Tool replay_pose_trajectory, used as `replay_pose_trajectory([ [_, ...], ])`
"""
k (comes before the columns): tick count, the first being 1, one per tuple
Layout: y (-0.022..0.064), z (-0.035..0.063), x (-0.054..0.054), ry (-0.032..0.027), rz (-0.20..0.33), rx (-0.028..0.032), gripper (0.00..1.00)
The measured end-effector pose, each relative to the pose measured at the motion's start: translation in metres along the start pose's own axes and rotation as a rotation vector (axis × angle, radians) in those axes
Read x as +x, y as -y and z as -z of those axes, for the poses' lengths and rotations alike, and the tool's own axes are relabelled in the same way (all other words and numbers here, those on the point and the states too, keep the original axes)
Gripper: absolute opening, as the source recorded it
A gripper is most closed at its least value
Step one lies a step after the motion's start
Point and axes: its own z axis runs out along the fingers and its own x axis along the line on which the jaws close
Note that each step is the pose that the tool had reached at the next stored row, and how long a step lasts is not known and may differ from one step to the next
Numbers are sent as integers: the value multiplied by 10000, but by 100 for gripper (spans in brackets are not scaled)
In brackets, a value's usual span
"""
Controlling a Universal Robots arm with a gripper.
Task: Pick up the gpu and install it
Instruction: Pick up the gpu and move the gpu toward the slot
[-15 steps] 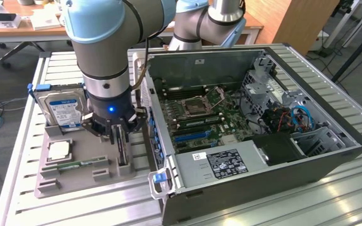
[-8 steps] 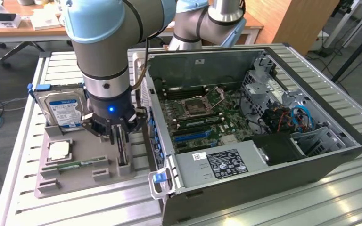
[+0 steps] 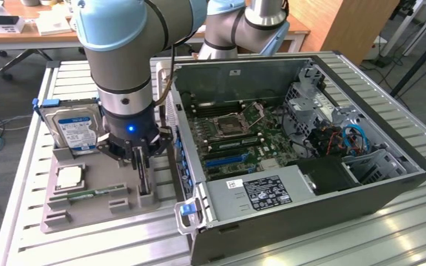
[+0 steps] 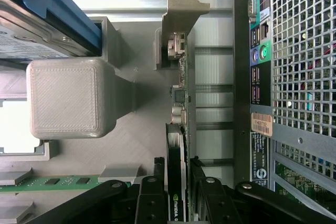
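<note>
Card edge: a green NVIDIA logo point(image 4: 176, 203) with white lettering stood on the thin dark flat gpu card point(image 4: 177, 145), between the black fingers point(image 4: 151, 203).
Case rear: an orange sticker point(image 4: 261, 124) and a round "S" mark point(image 4: 261, 172) sat on the grey metal computer case point(image 4: 304, 51), beside the fingers; the sticker's print was unreadable.
Drive: the blue-and-white label point(image 3: 77, 132) on the silver hard drive point(image 3: 64, 110), beyond the fingers, was illegible.

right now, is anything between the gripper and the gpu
Nothing visible. The gripper sits directly over the gpu, which stands on edge in the gray holder beside the computer case.
</note>
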Motion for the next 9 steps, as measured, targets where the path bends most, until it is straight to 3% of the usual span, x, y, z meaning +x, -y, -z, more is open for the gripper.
replay_pose_trajectory([
  [9,0,0,-2,0,0,0,32],
])
